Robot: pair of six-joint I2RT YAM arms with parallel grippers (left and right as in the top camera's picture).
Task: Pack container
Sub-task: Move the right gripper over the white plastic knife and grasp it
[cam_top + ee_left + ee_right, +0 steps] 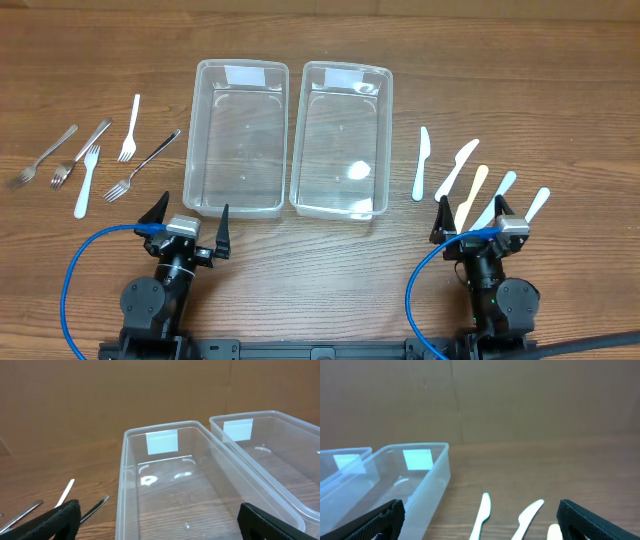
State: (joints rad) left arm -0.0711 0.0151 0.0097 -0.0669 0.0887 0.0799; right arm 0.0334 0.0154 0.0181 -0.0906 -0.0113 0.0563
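Note:
Two clear plastic containers stand side by side mid-table, the left container (236,136) and the right container (342,138), both empty. Several forks lie at the left: metal forks (45,155), a white plastic fork (86,181), another white fork (129,130) and a dark-handled fork (143,165). Several plastic knives (421,163) lie at the right, one cream-coloured (471,196). My left gripper (190,222) is open and empty in front of the left container (165,480). My right gripper (470,215) is open and empty near the knives (482,510).
The wooden table (320,290) extends in front of the containers. Blue cables (75,280) loop beside each arm base near the front edge. A brown wall stands behind the table in the wrist views.

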